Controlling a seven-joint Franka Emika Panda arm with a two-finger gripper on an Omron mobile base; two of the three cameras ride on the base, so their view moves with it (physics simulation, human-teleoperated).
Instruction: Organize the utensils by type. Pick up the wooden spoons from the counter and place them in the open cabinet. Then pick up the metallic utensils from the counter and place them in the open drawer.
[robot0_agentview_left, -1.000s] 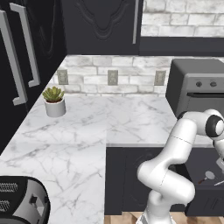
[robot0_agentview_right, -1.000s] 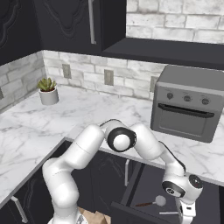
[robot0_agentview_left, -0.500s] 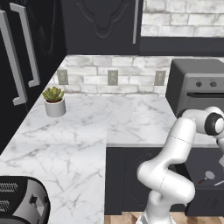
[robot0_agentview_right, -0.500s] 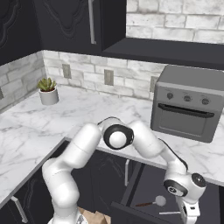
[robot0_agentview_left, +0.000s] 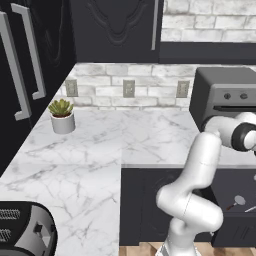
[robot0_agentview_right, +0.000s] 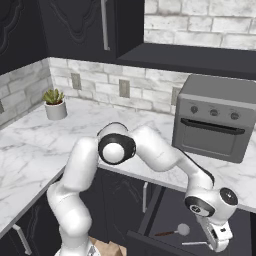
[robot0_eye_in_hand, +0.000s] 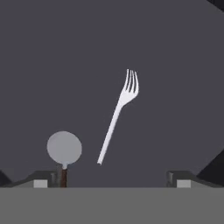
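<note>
The two-finger claw (robot0_eye_in_hand: 112, 181) stands wide open and holds nothing, above the dark floor of the open black drawer (robot0_agentview_right: 150, 240). Between its tips lie the thin silver fork (robot0_eye_in_hand: 118, 116) and, left of it, the round grey-headed ladle with reddish handle (robot0_eye_in_hand: 64, 151), apart. The right base view shows the white marble counter (robot0_agentview_right: 40, 145) above the drawer.
</note>
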